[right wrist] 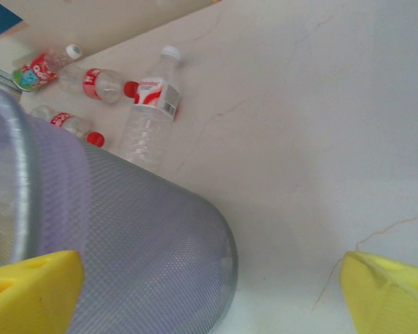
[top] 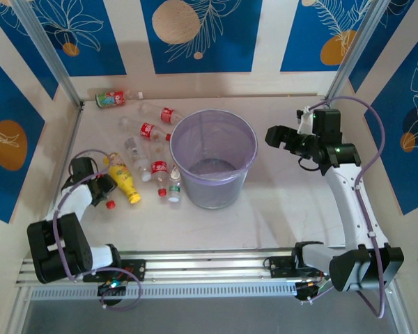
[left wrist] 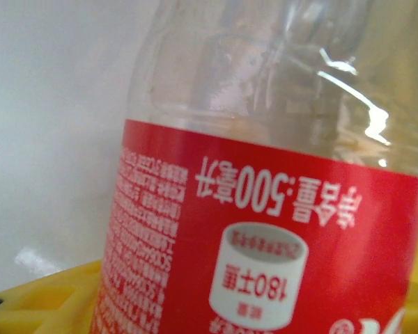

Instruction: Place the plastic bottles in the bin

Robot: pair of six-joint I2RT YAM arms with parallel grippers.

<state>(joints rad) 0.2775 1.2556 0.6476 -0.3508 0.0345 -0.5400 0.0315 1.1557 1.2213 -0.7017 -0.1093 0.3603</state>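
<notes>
Several plastic bottles (top: 148,130) lie on the counter (top: 285,202) left of the bin (top: 216,188). Also left of the bin, the left end effector (top: 122,179) has a red-labelled bottle (left wrist: 265,229) between its fingers; whether it grips, I cannot tell. Right of the bin hangs the right end effector (top: 277,136), jaws wide.

Setting: robotics lab test cell. Evidence: left arm (top: 63,243) and right arm (top: 348,195) are bolted to an aluminium rail (top: 209,263) at the near edge of a pale counter (top: 285,202). Aluminium posts (top: 45,52) frame the cell. Printed blue leaf-pattern panels (top: 198,35) serve as backdrop walls. Purple cables (top: 366,111) run exposed along the arms.
</notes>
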